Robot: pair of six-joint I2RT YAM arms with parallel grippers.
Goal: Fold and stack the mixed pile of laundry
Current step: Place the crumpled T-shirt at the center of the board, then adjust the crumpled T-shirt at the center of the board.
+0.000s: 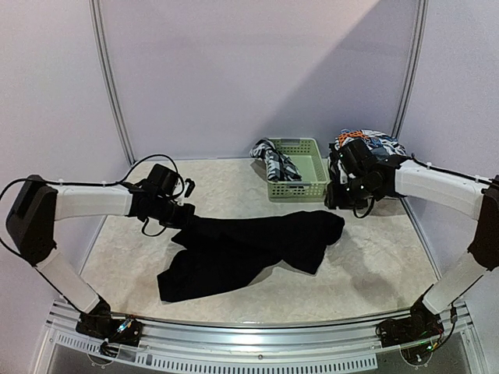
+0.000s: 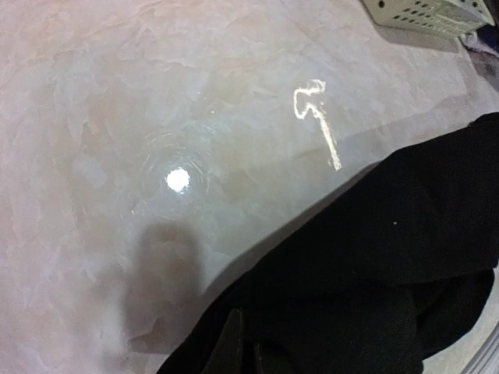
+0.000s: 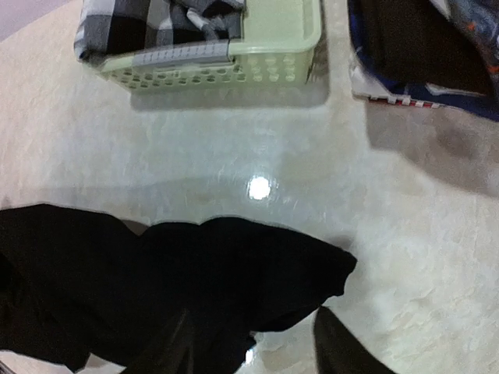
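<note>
Black cloth [image 1: 249, 249] lies sprawled just in front of the basket [image 1: 298, 181]. Its end to the basket's left is pinched in the left gripper [image 1: 178, 212]. The right gripper [image 1: 345, 199], right of the basket, gapes empty. A one-sided pull could drag and bunch it.

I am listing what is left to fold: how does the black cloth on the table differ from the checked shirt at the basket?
The black cloth is plain; the checked shirt is black-and-white patterned. The black cloth lies spread on the table; the checked shirt is bunched, hanging over the basket rim. The black cloth shows far more area than the checked shirt. Both are soft and not yet folded.
</note>
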